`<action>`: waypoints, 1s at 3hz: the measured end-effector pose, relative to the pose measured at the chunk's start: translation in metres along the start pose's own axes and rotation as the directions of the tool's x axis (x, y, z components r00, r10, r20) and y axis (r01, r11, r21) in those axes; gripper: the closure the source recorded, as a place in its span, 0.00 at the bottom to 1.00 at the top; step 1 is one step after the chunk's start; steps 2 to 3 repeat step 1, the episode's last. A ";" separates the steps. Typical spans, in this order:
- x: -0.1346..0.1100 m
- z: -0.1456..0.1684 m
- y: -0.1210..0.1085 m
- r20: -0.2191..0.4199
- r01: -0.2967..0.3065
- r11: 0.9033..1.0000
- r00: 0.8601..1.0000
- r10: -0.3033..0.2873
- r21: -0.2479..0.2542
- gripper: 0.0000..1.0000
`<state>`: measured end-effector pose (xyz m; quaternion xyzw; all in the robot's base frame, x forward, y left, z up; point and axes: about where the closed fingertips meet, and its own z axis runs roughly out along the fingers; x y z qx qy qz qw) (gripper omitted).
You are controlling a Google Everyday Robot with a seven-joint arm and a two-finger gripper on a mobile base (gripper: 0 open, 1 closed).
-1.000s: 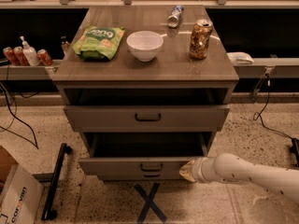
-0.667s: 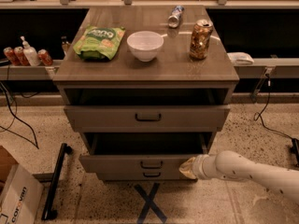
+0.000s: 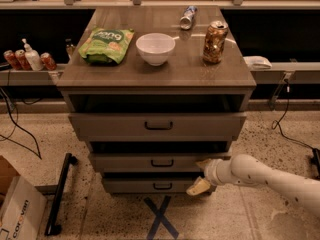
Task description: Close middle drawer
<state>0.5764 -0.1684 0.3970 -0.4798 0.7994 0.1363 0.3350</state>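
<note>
Middle drawer [image 3: 125, 162] sits slightly out, 2nd of 3, w/ end effector [image 3: 201, 175] at its right front end, splayed wide (gripping nothing). Table [image 3: 125, 75] carries green chip bag [image 3: 106, 45], white bowl [image 3: 155, 48], can [image 3: 215, 42]; labels unreadable.

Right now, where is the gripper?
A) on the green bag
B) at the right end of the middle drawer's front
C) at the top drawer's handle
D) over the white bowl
B: the gripper sits low at the right end of the middle drawer, whose front stands slightly out.
</note>
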 end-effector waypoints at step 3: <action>0.000 0.000 0.000 0.000 0.000 1.000 1.000 0.000 0.000 0.00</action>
